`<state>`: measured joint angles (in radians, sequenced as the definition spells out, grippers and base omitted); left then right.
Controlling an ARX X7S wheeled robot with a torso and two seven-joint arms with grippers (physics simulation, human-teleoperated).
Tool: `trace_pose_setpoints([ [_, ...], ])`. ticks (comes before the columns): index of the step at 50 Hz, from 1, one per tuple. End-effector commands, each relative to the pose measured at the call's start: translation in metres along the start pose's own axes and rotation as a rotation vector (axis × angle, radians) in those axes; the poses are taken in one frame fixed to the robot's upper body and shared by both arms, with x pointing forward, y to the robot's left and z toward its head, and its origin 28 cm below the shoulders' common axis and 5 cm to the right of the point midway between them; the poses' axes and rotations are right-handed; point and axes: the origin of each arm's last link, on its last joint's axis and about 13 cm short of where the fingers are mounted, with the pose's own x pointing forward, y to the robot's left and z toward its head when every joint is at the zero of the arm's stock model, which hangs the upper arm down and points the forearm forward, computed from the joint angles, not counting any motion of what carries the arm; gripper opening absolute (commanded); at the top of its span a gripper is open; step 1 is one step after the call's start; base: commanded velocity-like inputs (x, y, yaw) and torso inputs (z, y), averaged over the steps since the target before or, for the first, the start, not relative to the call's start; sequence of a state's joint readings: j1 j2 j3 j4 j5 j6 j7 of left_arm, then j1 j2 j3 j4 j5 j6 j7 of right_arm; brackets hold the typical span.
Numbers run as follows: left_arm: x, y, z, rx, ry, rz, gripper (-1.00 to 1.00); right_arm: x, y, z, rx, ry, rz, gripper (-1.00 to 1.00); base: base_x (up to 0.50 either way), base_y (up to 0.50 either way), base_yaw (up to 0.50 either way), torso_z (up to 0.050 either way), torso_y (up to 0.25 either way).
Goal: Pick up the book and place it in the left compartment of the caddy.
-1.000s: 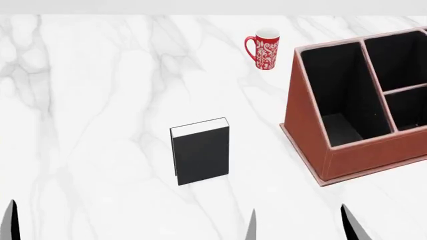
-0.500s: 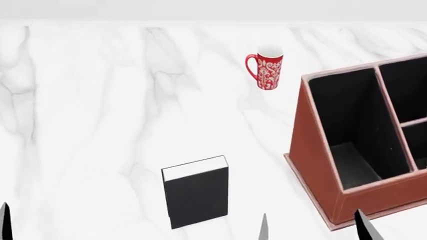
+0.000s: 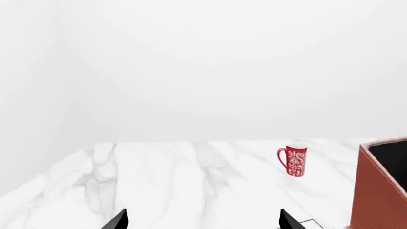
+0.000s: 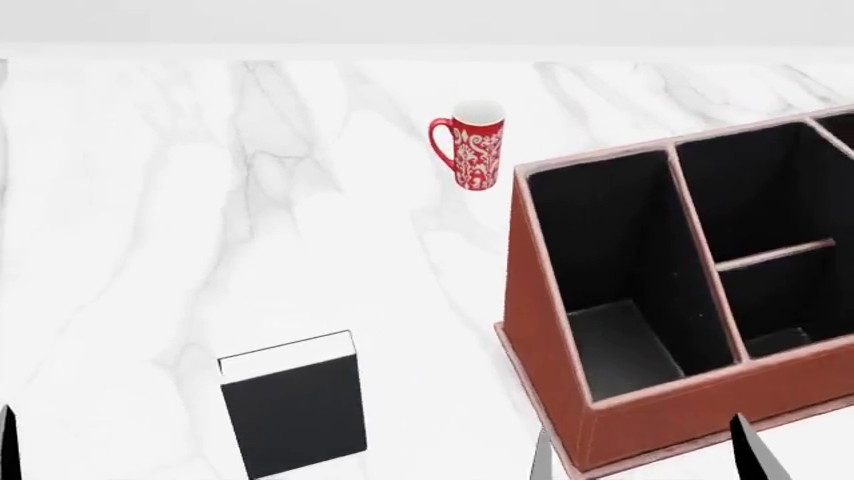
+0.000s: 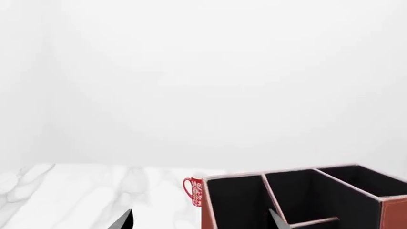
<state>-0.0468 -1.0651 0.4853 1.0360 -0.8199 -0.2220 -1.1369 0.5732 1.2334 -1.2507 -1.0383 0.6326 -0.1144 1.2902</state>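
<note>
The black book (image 4: 295, 412) stands upright on the marble table (image 4: 200, 220), near the front left of the head view, white page edges on top. The reddish-brown caddy (image 4: 541, 330) stands to its right, and its long left compartment (image 4: 603, 250) holds nothing. My right gripper (image 5: 200, 222) is open with nothing between its fingers, its fingertips (image 4: 539, 458) low in front of the caddy (image 5: 210, 210). My left gripper (image 3: 203, 222) is also open and holds nothing; one of its fingertips (image 4: 8, 440) shows left of the book. The left wrist view shows just the book's top edge.
A red patterned mug (image 4: 470, 152) stands behind the caddy's left corner, also seen as the mug (image 3: 294, 161) in the left wrist view. Two shorter compartments (image 4: 761, 200) fill the caddy's middle. A plain white wall lies beyond the table's far edge.
The head view has shifted: the book now sits lower and further left, and the caddy and mug have slid left toward the middle. Both grippers stay open.
</note>
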Motion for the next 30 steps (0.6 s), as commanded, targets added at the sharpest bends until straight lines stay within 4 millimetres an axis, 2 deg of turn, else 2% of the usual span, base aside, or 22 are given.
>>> trace_pose_setpoints([
  [1,-0.0002,0.0061,0.0067,-0.007,-0.032,0.022,1.00,0.0008,-0.0010,0.0008,0.000,-0.016,-0.018,1.00,0.00,0.00,0.00,0.000,0.000],
  [13,-0.0003,0.0060,0.0069,-0.010,-0.026,0.014,1.00,0.0013,-0.0013,0.0002,0.000,0.000,-0.016,1.00,0.00,0.00,0.00,0.000,0.000],
  [16,-0.0005,0.0063,0.0072,-0.010,-0.027,0.015,1.00,0.0000,-0.0017,0.0014,-0.003,-0.040,-0.001,1.00,0.07,0.00,0.00,0.000,0.000],
  [30,-0.0011,0.0073,0.0087,-0.013,-0.033,0.018,1.00,0.0000,-0.0008,-0.0004,-0.017,-0.025,-0.007,1.00,0.50,0.00,0.00,0.000,0.001],
])
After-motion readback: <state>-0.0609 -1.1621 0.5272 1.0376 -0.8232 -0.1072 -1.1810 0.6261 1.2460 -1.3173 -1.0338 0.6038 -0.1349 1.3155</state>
